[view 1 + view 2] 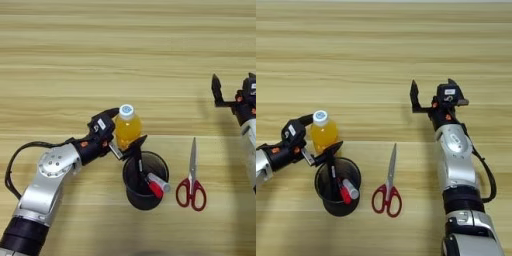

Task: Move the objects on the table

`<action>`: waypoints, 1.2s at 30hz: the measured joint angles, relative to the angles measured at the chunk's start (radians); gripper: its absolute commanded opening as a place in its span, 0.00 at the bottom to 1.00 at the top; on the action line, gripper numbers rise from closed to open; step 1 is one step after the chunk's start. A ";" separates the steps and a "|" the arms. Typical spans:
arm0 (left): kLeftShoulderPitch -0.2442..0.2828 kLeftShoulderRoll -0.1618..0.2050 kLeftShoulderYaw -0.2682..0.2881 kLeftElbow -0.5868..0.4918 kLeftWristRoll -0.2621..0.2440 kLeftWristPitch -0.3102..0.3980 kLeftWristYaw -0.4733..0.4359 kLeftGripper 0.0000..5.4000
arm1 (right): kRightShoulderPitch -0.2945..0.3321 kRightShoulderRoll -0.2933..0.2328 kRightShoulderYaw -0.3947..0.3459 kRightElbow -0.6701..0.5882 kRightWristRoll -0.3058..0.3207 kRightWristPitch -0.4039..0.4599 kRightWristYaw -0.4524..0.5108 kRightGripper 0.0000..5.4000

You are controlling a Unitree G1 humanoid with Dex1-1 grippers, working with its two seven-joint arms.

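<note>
A small clear bottle of orange drink (pixel 127 131) with a white cap stands upright on the wooden table (pixel 125 50), just left of centre. My left gripper (pixel 131 125) reaches in from the lower left, one finger on each side of the bottle, wide open. Its lower finger hangs over the rim of the black round pen cup (pixel 145 192), which stands right in front of the bottle. A slim marker with a black cap (pixel 140 167) leans inside the cup. My right gripper (pixel 433 92) hovers open and empty at the right.
Red-handled scissors (pixel 191 180) lie closed on the table just right of the cup, blades pointing away from me. A white marker and a red one (pixel 157 185) also rest in the cup. My right forearm (pixel 456 160) runs down the right side.
</note>
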 measured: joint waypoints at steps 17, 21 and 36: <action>-0.007 -0.002 0.016 -0.023 -0.008 -0.030 0.006 1.00 | 0.000 0.000 0.000 0.000 0.000 0.000 0.013 1.00; -0.008 -0.002 0.023 -0.055 -0.014 -0.035 0.006 1.00 | 0.000 0.001 0.000 0.000 0.000 0.000 0.014 1.00; -0.035 -0.020 0.095 -0.158 -0.092 -0.047 0.031 1.00 | 0.000 0.002 0.003 0.000 0.003 -0.008 0.034 1.00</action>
